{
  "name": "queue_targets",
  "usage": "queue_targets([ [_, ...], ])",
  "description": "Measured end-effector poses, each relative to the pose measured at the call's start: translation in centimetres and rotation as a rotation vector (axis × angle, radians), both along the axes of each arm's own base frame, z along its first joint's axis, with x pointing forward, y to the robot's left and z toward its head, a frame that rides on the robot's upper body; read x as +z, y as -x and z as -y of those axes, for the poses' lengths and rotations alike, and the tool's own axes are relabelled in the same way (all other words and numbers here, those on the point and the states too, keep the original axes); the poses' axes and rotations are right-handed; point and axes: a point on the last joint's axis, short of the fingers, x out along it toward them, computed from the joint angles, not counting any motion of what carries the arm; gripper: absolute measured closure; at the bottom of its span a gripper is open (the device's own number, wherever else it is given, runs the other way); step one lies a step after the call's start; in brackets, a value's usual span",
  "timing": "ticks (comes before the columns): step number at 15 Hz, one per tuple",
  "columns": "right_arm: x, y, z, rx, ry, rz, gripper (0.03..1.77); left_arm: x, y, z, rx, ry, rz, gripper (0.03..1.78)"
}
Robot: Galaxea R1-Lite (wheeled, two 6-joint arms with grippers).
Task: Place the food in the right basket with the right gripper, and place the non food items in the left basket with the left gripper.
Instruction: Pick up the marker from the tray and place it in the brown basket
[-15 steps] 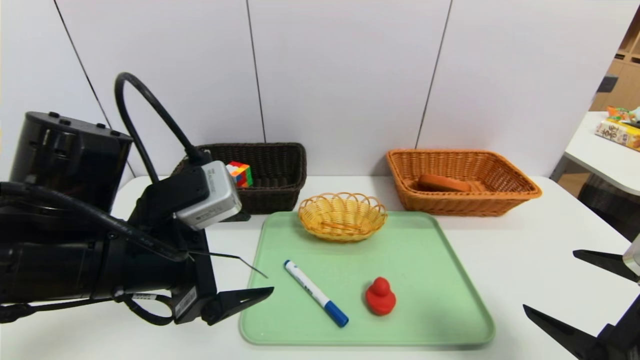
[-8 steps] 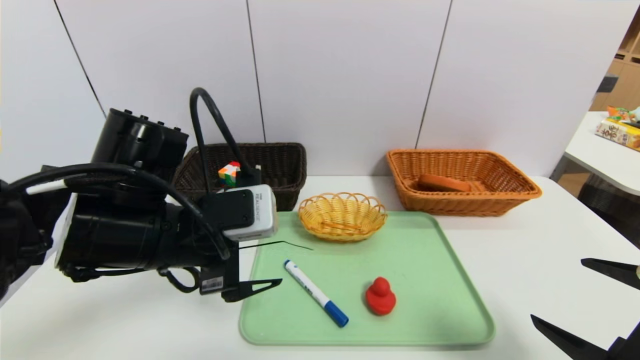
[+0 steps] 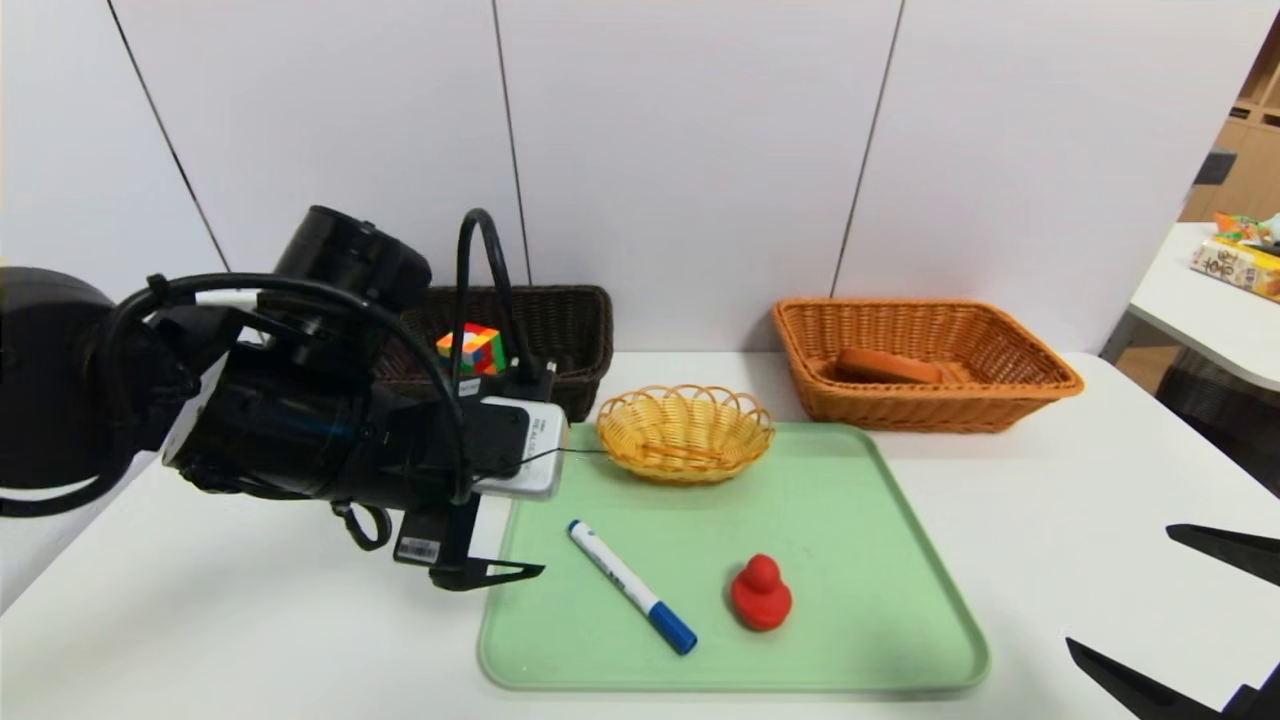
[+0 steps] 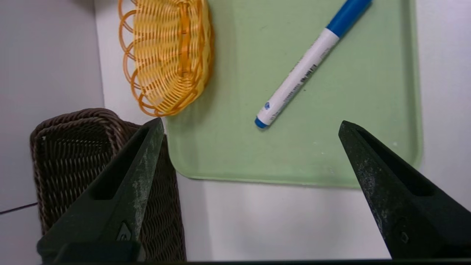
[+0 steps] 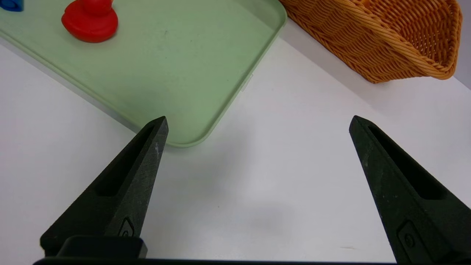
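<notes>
Left gripper wide open, empty, near the marker: light, stiff, rolls easily, so pinch mid-barrel.

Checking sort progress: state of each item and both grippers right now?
bread slice: inside right basket
puzzle cube: inside left basket
marker: capped, flat on green tray
red duck: upright on tray
yellow basket: on tray's far edge
left gripper: open, empty, aimed at marker
right gripper: open, empty, above table
</notes>
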Motion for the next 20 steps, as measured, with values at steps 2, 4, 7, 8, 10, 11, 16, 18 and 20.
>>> queue_targets([
  [2,-0.1,0.1,0.1,0.001,0.002,0.0,0.11,1.1,-0.3,0.1,-0.016,-0.028,-0.034,0.12],
  [4,-0.2,0.2,0.1,0.001,0.001,0.0,0.11,2.8,-0.5,0.3,-0.032,-0.057,-0.067,0.12],
  [7,-0.5,0.5,0.2,0.001,0.003,-0.002,0.11,5.3,-0.5,0.5,-0.054,-0.115,-0.14,0.12],
  [8,-0.7,0.6,0.3,0.002,0.005,-0.001,0.11,5.8,-0.4,0.6,-0.068,-0.147,-0.178,0.12],
  [10,-0.7,0.8,0.4,0.003,0.004,0.002,0.11,5.7,0.0,1.0,-0.103,-0.242,-0.279,0.12],
  [11,-0.7,0.8,0.4,0.005,0.003,0.003,0.11,5.4,0.1,1.3,-0.122,-0.285,-0.318,0.12],
  [16,-0.8,0.9,0.4,0.012,0.003,0.001,0.11,3.5,-0.6,3.7,-0.182,-0.375,-0.386,0.12],
  [18,-0.8,0.8,0.4,0.011,0.003,0.0,0.1,2.9,-1.3,4.8,-0.199,-0.382,-0.385,0.12],
  [20,-1.0,0.9,0.4,0.012,0.007,-0.007,0.11,2.3,-2.4,5.9,-0.205,-0.373,-0.369,0.12],
])
